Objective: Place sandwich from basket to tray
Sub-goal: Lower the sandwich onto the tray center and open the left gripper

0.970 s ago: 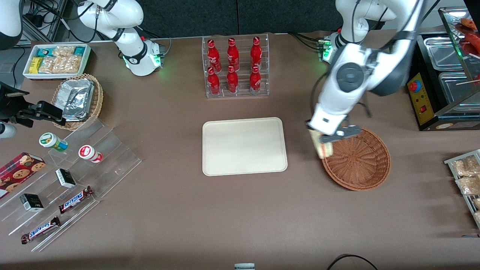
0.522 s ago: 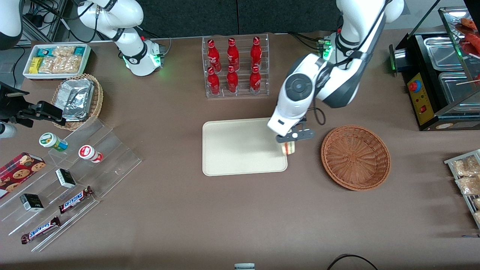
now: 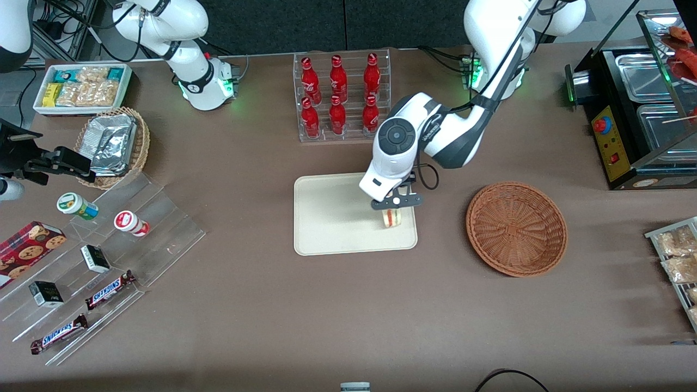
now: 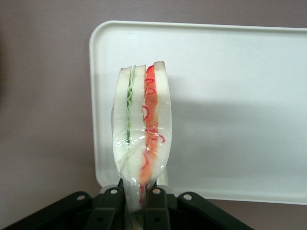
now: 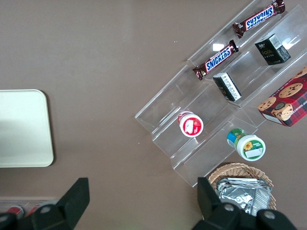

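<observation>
cream tray; reddish-brown woven basket; white sandwich, red, green layers; black hand

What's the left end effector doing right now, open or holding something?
Left end effector: shut on the sandwich, held above the tray.

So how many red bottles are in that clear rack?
6. Three stand in the row nearer the front camera, three in the row farther from it. None look hidden. The hand holds the sandwich over the tray.
</observation>
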